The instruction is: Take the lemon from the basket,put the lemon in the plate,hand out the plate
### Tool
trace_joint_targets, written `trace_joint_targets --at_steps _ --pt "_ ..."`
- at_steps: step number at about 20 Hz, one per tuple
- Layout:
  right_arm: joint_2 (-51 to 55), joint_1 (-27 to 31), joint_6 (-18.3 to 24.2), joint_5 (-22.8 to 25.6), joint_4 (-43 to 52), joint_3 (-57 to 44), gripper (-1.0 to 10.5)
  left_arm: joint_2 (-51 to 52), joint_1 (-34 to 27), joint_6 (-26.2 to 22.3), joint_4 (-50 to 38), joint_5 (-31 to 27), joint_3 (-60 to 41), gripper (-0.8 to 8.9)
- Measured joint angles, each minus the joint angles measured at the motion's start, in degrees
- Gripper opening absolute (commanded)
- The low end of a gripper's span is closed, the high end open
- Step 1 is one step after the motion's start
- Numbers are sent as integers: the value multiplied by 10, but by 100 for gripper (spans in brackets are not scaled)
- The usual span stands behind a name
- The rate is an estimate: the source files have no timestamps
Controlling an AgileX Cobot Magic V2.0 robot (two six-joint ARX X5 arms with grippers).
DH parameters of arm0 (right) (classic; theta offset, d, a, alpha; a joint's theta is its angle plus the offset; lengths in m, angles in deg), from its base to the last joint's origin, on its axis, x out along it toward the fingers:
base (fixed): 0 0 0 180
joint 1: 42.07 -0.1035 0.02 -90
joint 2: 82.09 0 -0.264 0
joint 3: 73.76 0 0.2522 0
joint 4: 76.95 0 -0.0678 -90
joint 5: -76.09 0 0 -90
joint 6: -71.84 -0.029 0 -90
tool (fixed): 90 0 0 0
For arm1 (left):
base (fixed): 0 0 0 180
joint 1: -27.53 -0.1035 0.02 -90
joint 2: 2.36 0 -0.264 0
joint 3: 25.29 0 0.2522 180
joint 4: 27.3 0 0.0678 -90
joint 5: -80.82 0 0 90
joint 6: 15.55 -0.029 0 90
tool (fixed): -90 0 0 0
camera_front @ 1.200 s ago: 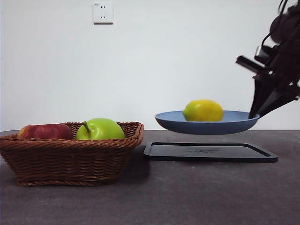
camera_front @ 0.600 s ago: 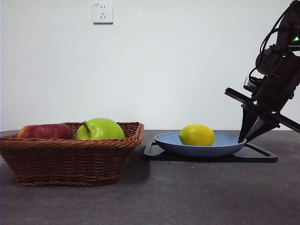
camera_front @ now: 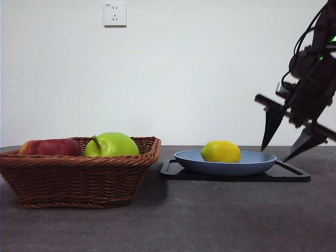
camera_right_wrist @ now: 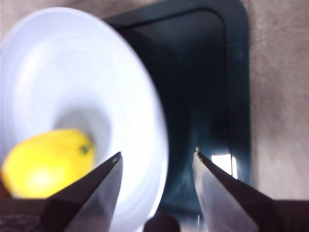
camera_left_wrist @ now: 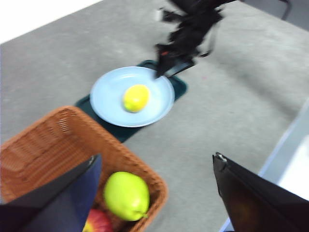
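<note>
A second ago the plate point(camera_front: 226, 163) hung in the air above the black tray point(camera_front: 294, 175), pinched at its rim by the right gripper point(camera_front: 286, 148); now it sits flat on that tray, and the gripper has let go and stays down by the rim, its jaws spread apart. The lemon point(camera_front: 221, 151) has ridden down with the plate and lies inside it, a little off centre, on the side toward the basket point(camera_front: 79, 176).

In the right wrist view the plate's rim runs between the parted jaws with nothing clamped, lemon and tray both visible beyond. The left wrist view looks down from well above the basket: the left gripper point(camera_left_wrist: 157, 186) waits there with its jaws wide apart and empty, the other arm showing dark at the far edge of the plate.

The basket stands on the counter point(camera_front: 210, 220) just beside the tray, holding a green apple point(camera_front: 112, 145) and a red apple point(camera_front: 50, 147). The lemon is out of the basket and in the plate, so those two steps look done. The plate set down and released suggests the hand-out is either finished or being redone with a fresh grip; the frames do not settle which.
</note>
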Motion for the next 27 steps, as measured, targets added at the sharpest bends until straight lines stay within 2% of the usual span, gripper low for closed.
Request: trace_joint_targets --at_steps 3,5,8,11,13,15,17,21,25,27 --pt "63 0 26 1 -52 1 255 0 -3 -9 -11 -9 0 400" --pt "106 0 47 1 -107 3 195 -6 -5 -18 -14 -19 0 354" --pt "171 -19 83 1 -194 3 85 -34 -13 -40 -17 -22 0 176" --pt "245 -59 113 12 -228 3 29 -69 -25 -70 -17 -42 0 8" --pt "301 -96 122 62 -225 -6 3 -89 -42 -88 -17 -50 0 6" --pt "355 -140 125 146 -222 -26 3 -100 -72 -98 -17 -48 0 6" --pt "403 -181 122 202 -190 -62 3 -97 -101 -101 -17 -47 -2 6" --pt "510 -242 108 270 -85 -170 3 -55 -151 -104 -54 -45 -81 6" --pt "624 -288 103 352 64 -314 3 38 -173 -93 -162 -41 -224 6" --pt "680 -300 103 374 147 -389 3 104 -175 -73 -238 -34 -304 6"
